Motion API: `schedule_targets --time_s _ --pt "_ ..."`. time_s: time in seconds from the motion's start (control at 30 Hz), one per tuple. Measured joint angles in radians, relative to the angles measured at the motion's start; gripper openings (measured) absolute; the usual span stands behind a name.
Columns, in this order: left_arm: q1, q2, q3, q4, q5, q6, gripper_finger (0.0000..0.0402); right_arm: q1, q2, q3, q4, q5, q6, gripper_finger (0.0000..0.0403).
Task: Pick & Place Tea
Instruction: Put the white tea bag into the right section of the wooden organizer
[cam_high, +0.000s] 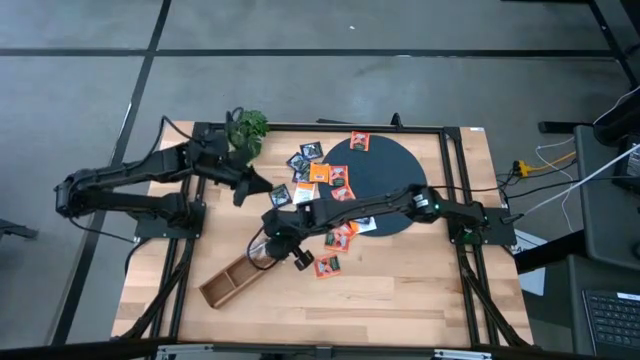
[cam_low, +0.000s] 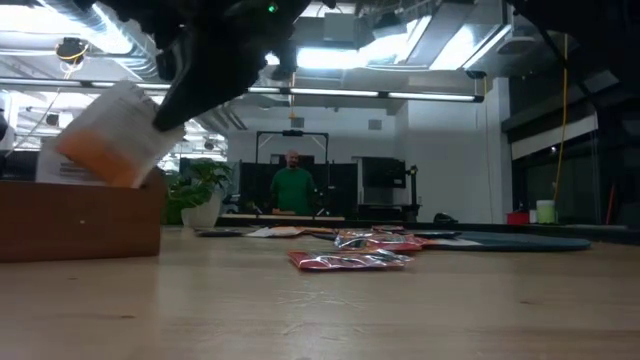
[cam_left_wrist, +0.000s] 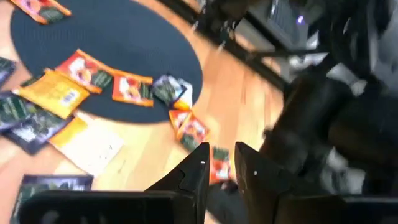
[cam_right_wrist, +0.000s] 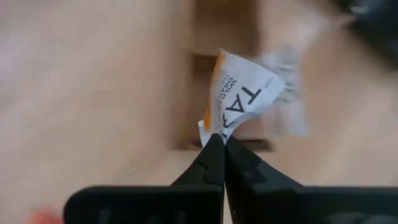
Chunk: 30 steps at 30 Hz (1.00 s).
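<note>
The light wooden table (cam_high: 400, 290) has a black frame around its edge. A big dark round mat (cam_high: 395, 165) lies flat on it, near the far side. Small flat square tea bags (cam_high: 318, 172) in orange, red, white and dark blue lie on the mat and spill off it onto the bare wood. 1 red tea bag (cam_high: 328, 266) lies alone, closer to the front. A long brown wooden tray (cam_high: 228, 282) sits slanted near the left front. A small green leafy plant (cam_high: 247, 129) stands at the far left corner.
</note>
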Motion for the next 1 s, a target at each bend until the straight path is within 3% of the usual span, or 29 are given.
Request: schedule_targets --time_s 0.07,0.13,0.3,0.5,0.67,0.83,1.0 --pt "-0.041 0.0 0.0 -0.031 -0.062 0.019 0.0066 -0.016 -0.019 -0.001 -0.06 -0.113 0.038 0.0" --pt "-0.078 0.0 0.0 -0.057 -0.121 0.038 0.0062 -0.03 -0.039 -0.001 -0.094 -0.155 0.076 0.0" --pt "-0.149 0.0 0.0 -0.069 -0.204 0.07 0.0057 -0.031 -0.071 -0.001 -0.103 -0.095 0.103 0.0" --pt "-0.211 0.001 0.0 -0.071 -0.213 0.077 0.0056 -0.035 -0.117 0.0 -0.213 -0.096 0.156 0.0" --pt "-0.287 0.001 -0.001 -0.068 -0.223 0.077 0.0056 -0.061 -0.112 -0.002 -0.268 -0.01 0.208 0.0" --pt "-0.372 0.002 -0.046 -0.036 -0.357 0.084 0.0062 -0.086 -0.123 -0.002 -0.247 0.02 0.255 0.0" --pt "-0.414 0.018 -0.057 -0.029 -0.48 0.124 0.0093 -0.105 -0.147 -0.001 -0.198 0.022 0.286 0.0"
